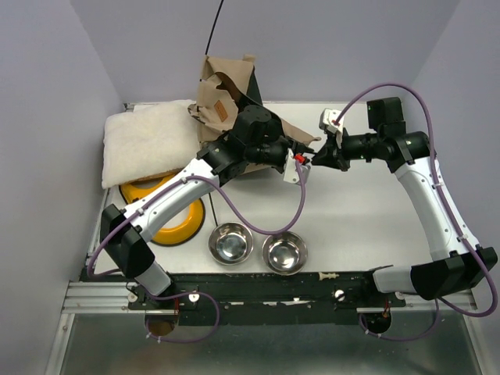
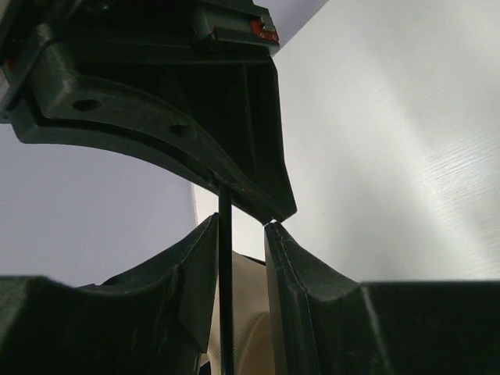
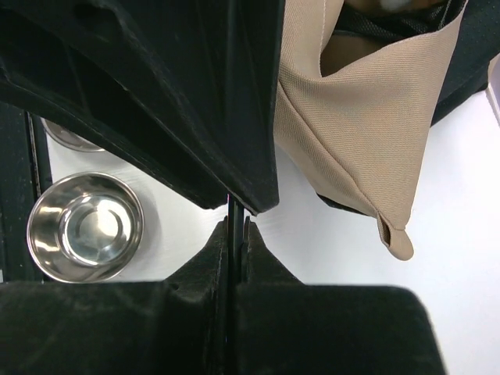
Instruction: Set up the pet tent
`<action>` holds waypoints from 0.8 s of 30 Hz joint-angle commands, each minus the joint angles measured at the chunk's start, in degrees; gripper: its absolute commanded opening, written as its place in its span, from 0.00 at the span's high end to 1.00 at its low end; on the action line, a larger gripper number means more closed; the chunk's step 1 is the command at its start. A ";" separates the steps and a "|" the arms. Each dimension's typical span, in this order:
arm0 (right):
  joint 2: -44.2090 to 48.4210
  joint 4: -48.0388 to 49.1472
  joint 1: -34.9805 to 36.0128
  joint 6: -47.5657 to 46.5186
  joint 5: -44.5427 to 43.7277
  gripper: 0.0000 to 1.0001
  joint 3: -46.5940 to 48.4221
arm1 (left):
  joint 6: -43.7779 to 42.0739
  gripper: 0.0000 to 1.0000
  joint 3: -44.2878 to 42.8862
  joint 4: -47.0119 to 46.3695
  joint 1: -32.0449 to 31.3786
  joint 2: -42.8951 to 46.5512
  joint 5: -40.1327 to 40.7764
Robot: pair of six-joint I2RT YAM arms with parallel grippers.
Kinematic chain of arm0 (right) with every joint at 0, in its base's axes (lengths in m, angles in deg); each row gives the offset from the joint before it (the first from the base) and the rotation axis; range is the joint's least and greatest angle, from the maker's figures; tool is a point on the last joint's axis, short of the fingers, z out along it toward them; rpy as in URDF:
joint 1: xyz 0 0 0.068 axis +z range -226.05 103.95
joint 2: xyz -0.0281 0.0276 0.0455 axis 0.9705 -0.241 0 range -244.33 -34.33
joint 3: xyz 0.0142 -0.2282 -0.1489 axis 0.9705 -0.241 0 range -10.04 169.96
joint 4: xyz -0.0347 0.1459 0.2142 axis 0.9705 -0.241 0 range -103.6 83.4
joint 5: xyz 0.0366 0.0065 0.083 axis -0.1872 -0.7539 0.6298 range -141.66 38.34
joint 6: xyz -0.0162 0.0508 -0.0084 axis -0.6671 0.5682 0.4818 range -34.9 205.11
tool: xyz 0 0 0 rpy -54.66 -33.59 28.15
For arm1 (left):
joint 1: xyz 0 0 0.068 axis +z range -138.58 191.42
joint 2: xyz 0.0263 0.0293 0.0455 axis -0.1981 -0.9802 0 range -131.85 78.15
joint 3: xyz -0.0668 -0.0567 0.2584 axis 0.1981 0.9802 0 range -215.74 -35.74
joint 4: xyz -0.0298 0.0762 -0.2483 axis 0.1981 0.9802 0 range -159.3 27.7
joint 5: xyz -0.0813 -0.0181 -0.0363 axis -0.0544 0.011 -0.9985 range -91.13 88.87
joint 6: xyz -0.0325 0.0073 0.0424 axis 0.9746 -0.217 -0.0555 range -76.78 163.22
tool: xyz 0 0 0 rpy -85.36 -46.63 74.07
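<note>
The pet tent (image 1: 223, 98) lies collapsed at the table's back middle: tan fabric with black trim and a brown label patch (image 1: 221, 108). One thin black pole (image 1: 215, 31) sticks up behind it. My two grippers meet tip to tip just right of the tent. My right gripper (image 3: 237, 223) is shut on a thin black pole (image 3: 233, 207), with tan tent fabric (image 3: 367, 117) hanging beside it. My left gripper (image 2: 241, 223) stands slightly open around the same thin pole (image 2: 225, 273), which rests against one finger (image 2: 195, 266). In the top view the left gripper (image 1: 299, 162) faces the right gripper (image 1: 314, 158).
A cream fluffy cushion (image 1: 148, 141) lies at the back left, over a yellow ring-shaped dish (image 1: 176, 223). Two steel bowls (image 1: 230, 243) (image 1: 284, 252) stand near the front edge; one also shows in the right wrist view (image 3: 84, 226). Grey walls enclose the table.
</note>
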 commanded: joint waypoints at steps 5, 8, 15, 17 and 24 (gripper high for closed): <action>-0.53 2.56 1.03 0.05 1.50 0.99 0.80 | 0.22 0.61 -1.35 -2.28 0.38 -0.14 -3.18; -0.44 2.47 1.38 -0.13 1.59 0.99 0.62 | 0.22 0.63 -1.52 -2.64 0.38 -0.14 -3.27; -0.18 2.64 2.00 -0.04 1.77 0.99 0.18 | -0.83 0.74 -3.28 -0.80 0.38 -1.81 -3.01; -0.35 2.64 2.17 -0.04 1.68 0.99 0.19 | -0.92 0.79 -3.01 -1.14 0.38 -1.72 -3.01; -0.71 2.56 2.26 2.15 2.03 0.68 0.89 | -0.66 1.00 -4.41 4.11 1.52 -0.93 -1.95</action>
